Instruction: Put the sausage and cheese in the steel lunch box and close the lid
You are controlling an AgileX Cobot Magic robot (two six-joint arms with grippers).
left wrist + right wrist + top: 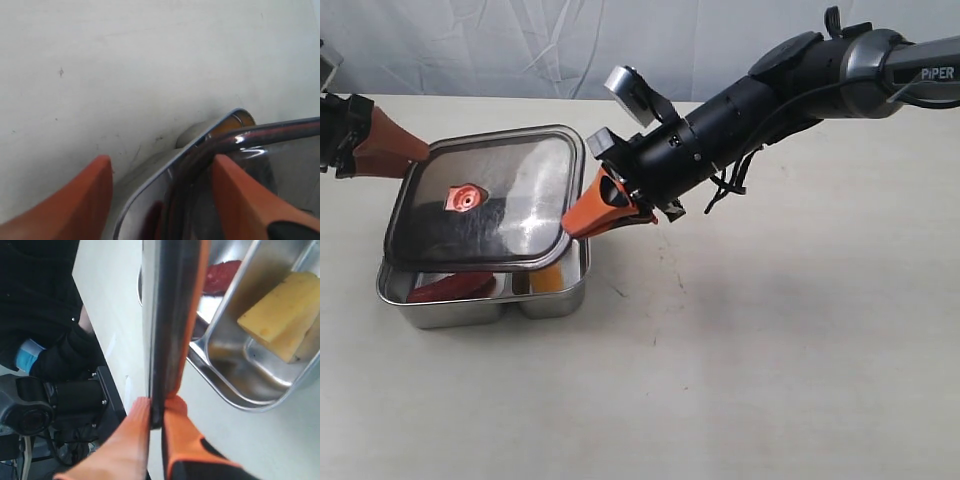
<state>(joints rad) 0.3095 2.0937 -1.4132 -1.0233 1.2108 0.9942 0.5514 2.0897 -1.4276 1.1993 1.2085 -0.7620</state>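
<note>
The steel lunch box (470, 310) stands at the left of the table. In its left compartment lies the red sausage (450, 287) (220, 275), and in the right one the yellow cheese (547, 278) (280, 315). The dark lid (510, 200) (170, 315), with its orange valve (463, 198), hangs tilted just over the box, leaving the near side uncovered. My right gripper (578, 222) (156, 407) is shut on the lid's right edge. My left gripper (418, 152) (161, 162) is open at the far left corner, one finger outside the box rim (150, 185) and one over the lid (285, 155).
The beige table (770, 350) spreads to the right and in front of the box. A pale cloth backdrop (520, 50) runs behind it. The right arm (770, 90) reaches across from the upper right. Dark robot hardware (50, 400) shows beyond the table edge in the right wrist view.
</note>
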